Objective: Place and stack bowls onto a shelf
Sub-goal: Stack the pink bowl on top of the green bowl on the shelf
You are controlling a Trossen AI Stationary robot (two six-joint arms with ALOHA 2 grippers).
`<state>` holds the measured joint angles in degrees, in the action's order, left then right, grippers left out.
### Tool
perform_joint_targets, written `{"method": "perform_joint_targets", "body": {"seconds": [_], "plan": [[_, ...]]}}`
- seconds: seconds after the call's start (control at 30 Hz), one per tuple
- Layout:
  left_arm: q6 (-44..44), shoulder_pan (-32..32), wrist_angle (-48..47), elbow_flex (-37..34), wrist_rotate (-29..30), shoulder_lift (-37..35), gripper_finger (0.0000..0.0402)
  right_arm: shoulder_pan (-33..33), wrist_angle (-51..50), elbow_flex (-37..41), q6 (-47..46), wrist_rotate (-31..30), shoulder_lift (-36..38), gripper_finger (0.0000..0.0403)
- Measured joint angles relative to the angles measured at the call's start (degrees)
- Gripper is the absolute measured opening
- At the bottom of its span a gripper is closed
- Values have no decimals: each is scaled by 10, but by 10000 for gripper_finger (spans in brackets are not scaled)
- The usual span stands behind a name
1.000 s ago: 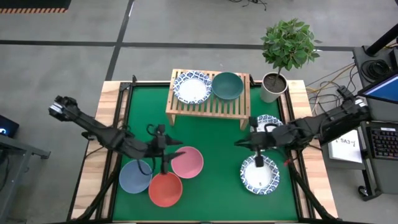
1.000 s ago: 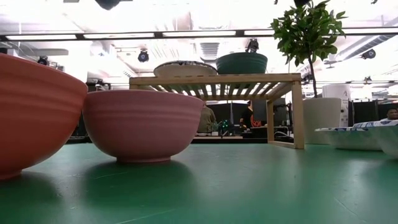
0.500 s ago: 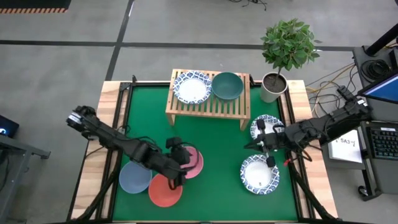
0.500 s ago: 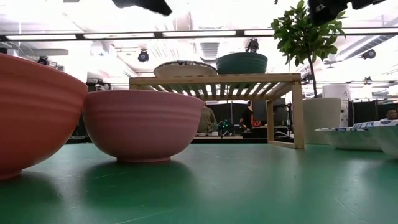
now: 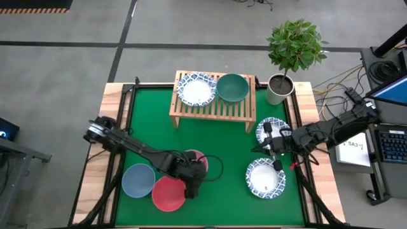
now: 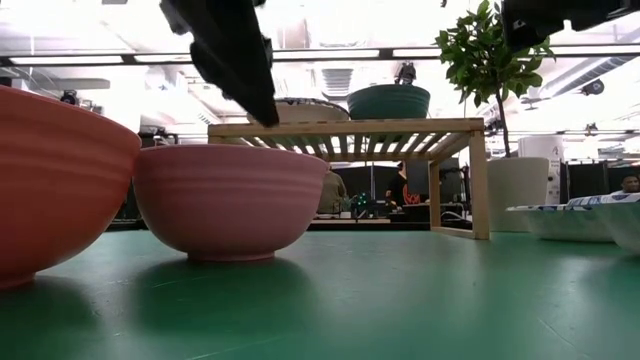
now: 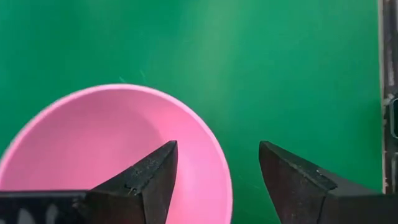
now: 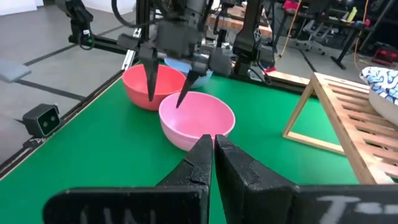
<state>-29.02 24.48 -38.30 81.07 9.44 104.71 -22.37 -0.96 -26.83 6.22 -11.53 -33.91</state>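
Note:
My left gripper (image 7: 217, 180) is open and points down over the pink bowl (image 7: 106, 162). One finger stands over the bowl's inside and the other outside its rim (image 7: 227, 186). In the low view the gripper (image 6: 262, 105) is clear above the bowl (image 6: 230, 200). The red bowl (image 5: 168, 194) and the blue-grey bowl (image 5: 138, 180) stand beside it on the mat. The shelf (image 5: 213, 108) carries a white patterned bowl (image 5: 196, 89) and the dark green bowl (image 5: 233, 88). My right gripper (image 8: 213, 146) is shut and empty, above the mat between two white bowls (image 5: 272, 129) (image 5: 266, 178).
A potted plant (image 5: 280, 89) stands at the far right corner beside the shelf. The green mat (image 5: 222, 146) is bare between the shelf and the bowls. Wooden table edges run along both sides.
My left gripper has gone toward the table's right and near edges, and down, until it is over the pink bowl. It has come into the low view from above. My right gripper has drawn back a little toward the right edge, then kept still. No bowl has moved.

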Motion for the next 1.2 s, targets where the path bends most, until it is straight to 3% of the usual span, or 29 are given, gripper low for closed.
{"method": "perform_joint_targets", "body": {"seconds": [0.63,0.8,1.03,1.2], "plan": [[-35,-21,25,-2,-36,59,199,0,9,0,13,0,1,9],[-49,-21,31,-2,-45,65,148,0,9,0,13,0,1,9],[-59,-21,25,2,-45,63,15,0,9,0,15,0,1,9],[-28,-16,-32,51,-39,61,5,0,9,0,14,0,1,9]]}}
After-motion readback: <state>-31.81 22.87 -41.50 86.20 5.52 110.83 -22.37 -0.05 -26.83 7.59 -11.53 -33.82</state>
